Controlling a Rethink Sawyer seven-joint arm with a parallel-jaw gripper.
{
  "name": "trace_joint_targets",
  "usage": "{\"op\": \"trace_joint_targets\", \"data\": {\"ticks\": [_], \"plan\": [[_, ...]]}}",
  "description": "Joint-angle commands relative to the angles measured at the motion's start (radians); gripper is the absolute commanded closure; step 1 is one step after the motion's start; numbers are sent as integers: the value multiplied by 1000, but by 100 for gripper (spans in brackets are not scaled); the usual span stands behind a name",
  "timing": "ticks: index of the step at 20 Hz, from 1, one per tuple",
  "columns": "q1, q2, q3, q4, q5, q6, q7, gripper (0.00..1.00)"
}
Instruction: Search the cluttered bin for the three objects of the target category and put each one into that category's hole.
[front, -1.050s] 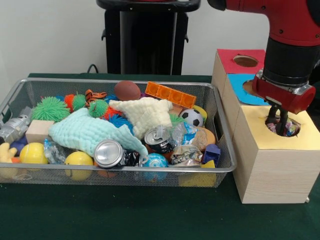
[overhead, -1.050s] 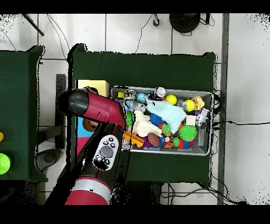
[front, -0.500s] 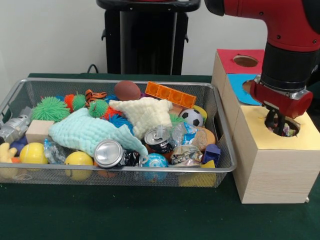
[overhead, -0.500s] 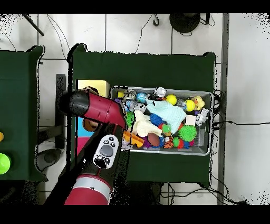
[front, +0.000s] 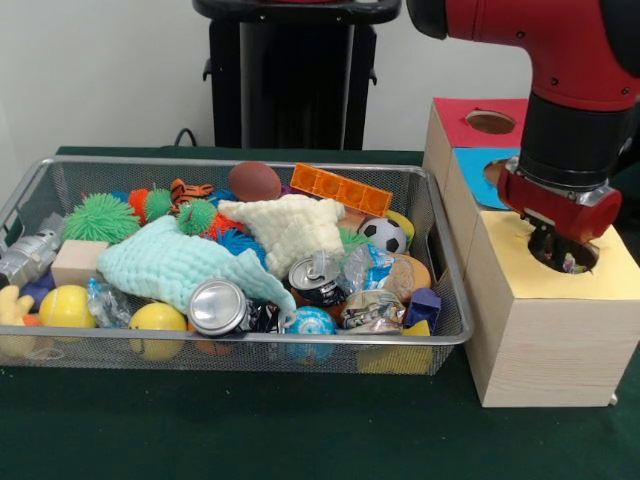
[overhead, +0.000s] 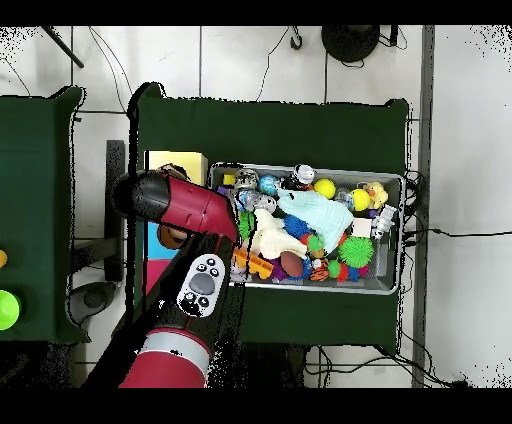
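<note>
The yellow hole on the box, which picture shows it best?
The front view. There the yellow hole is an open dark circle in the box top, though the robot's claw dips into it. In the overhead view the red arm covers the hole; only about half of the yellow top shows.

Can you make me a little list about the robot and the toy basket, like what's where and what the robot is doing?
arm: red and black, over the boxes beside the basket
gripper: lowered into the hole of the yellow-topped box; open or shut cannot be seen
other boxes: blue-topped box, red-topped box
basket: wire mesh, full
in basket: cans, yellow balls, soccer ball, spiky green ball, cloths, orange block
table: green cloth
</note>
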Motion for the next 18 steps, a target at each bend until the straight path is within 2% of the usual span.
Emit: {"op": "trace_joint_targets", "data": {"ticks": [1,2,3,5,7,10,18], "plan": [[-21,84,72,82,-7,-40,182,100],[-15,86,64,80,-9,-47,186,100],[-10,89,56,78,-11,-55,190,0],[-9,86,57,85,-5,-54,194,0],[-1,91,45,77,0,-10,210,0],[41,106,-16,41,-10,54,252,0],[20,92,16,55,0,44,218,0]]}}
